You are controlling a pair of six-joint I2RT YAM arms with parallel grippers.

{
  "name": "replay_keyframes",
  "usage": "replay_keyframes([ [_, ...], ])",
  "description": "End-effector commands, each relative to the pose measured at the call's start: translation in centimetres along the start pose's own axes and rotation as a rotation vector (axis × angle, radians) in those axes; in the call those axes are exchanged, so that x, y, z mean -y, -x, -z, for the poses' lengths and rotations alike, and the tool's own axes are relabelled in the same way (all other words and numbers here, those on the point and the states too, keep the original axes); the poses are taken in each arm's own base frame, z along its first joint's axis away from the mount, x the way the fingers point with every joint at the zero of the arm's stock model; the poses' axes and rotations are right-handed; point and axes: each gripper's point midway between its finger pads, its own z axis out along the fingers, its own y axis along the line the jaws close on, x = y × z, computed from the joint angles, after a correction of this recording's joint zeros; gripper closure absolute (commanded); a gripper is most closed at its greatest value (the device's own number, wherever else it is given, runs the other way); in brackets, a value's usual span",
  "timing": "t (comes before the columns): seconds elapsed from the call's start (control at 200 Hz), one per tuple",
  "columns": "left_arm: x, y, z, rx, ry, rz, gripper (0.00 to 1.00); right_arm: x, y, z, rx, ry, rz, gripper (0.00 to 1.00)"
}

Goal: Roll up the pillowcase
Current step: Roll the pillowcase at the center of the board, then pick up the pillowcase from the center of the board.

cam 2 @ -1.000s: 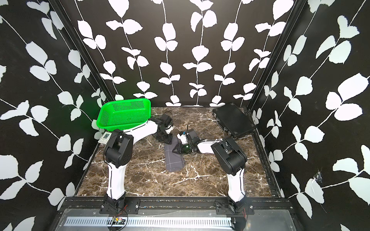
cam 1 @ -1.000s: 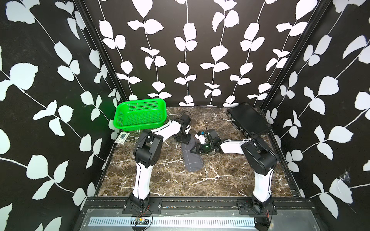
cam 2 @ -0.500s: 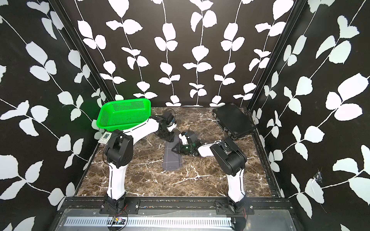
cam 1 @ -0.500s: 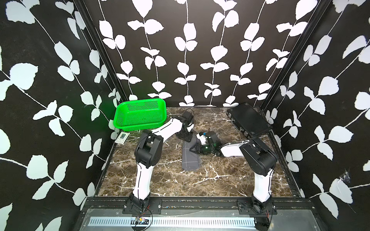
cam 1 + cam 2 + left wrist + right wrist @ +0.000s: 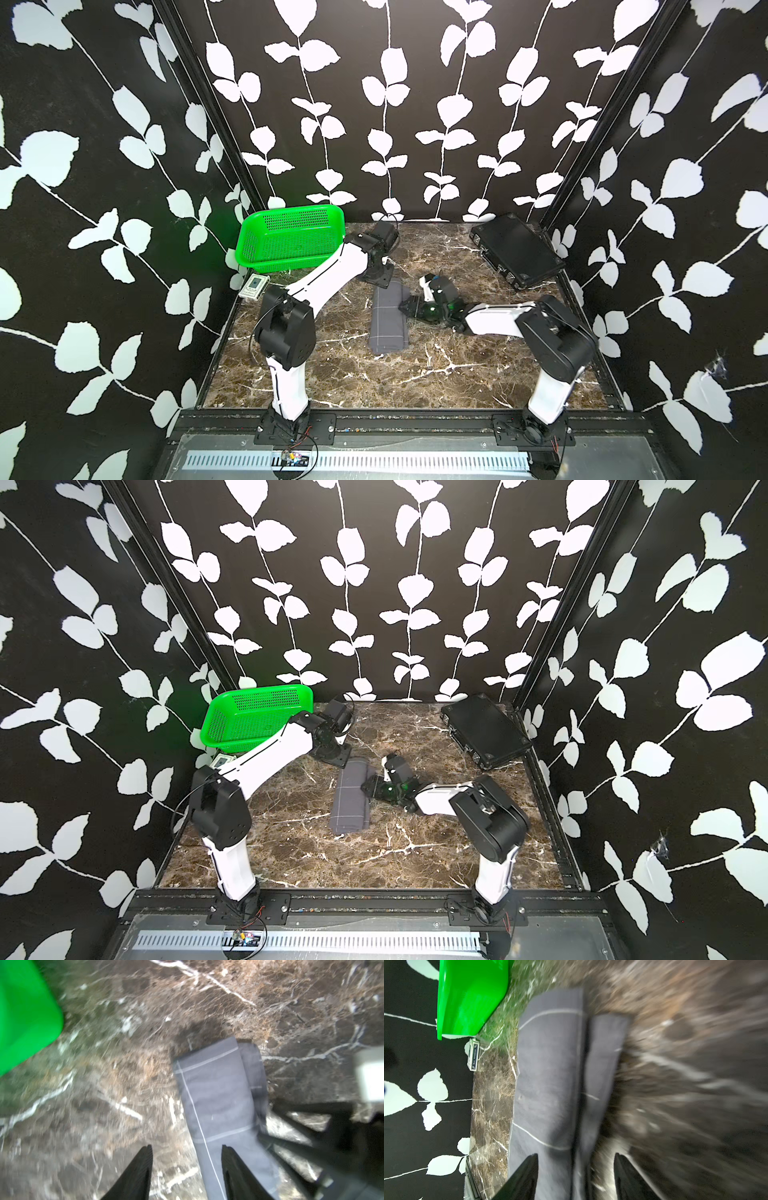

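Both left fingers (image 5: 139, 1174) and right fingers (image 5: 525, 1180) just opened off the rolled-looking charcoal-grey, white-gridded cloth pillowcase (image 5: 388, 320), so rolling's probably done.

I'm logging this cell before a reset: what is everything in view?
pillowcase: 1, charcoal grey with white grid, mid table
basket: 1, green, far left corner
flat case: 1, black, far right corner
small device: 1, white, left edge by basket
table: 1, brown marble, under everything
left gripper: 1, black, open at pillowcase's far end
right gripper: 1, black, open at pillowcase's right edge
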Motion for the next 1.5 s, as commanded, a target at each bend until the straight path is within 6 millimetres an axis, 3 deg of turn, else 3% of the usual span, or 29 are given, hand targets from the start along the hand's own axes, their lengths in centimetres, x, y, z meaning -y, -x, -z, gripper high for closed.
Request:
replay_keyframes([
  [0.0, 0.1, -2.2, 0.7, -0.013, 0.108, 0.088, 0.44, 1.8, -0.9, 2.4, -0.003, -0.062, 0.027, 0.32],
  [0.135, 3.1, -3.0, 1.1, 0.032, 0.157, 0.082, 0.39, 4.1, -0.6, 6.0, 0.025, -0.122, 0.034, 0.3],
  [0.25, 5.9, -3.7, 0.6, 0.042, 0.196, 0.075, 0.33, 7.1, 1.1, 9.5, 0.077, -0.2, 0.031, 0.27],
  [0.345, 8.1, -4.2, -0.5, 0.035, 0.21, 0.05, 0.3, 8.0, 2.9, 12.3, 0.119, -0.242, 0.056, 0.25],
  [0.475, 9.5, -5.2, -2.8, 0.015, 0.243, 0.026, 0.26, 9.0, 4.7, 15.5, 0.161, -0.29, 0.087, 0.23],
  [0.575, 9.4, -5.8, -4.7, 0.002, 0.285, 0.019, 0.24, 9.4, 5.2, 17.0, 0.162, -0.344, 0.131, 0.21],
  [0.715, 8.3, -4.9, -5.3, 0.011, 0.397, -0.051, 0.23, 9.8, 5.3, 18.0, 0.171, -0.376, 0.146, 0.2],
  [0.81, 9.1, -4.5, -6.4, 0.012, 0.381, -0.074, 0.23, 9.8, 5.3, 17.9, 0.178, -0.37, 0.14, 0.19],
  [0.89, 9.5, -5.1, -7.5, -0.027, 0.375, -0.083, 0.23, 9.9, 5.4, 18.0, 0.179, -0.372, 0.138, 0.19],
  [1.105, 8.0, -6.1, -9.1, -0.089, 0.456, -0.139, 0.27, 9.9, 5.7, 18.3, 0.181, -0.392, 0.165, 0.18],
  [1.265, 7.4, -6.9, -9.7, -0.127, 0.484, -0.152, 0.35, 9.9, 5.7, 18.2, 0.18, -0.392, 0.166, 0.17],
  [1.495, 7.0, -9.0, -10.5, -0.191, 0.482, -0.154, 0.68, 9.5, 6.1, 18.3, 0.189, -0.382, 0.171, 0.15],
])
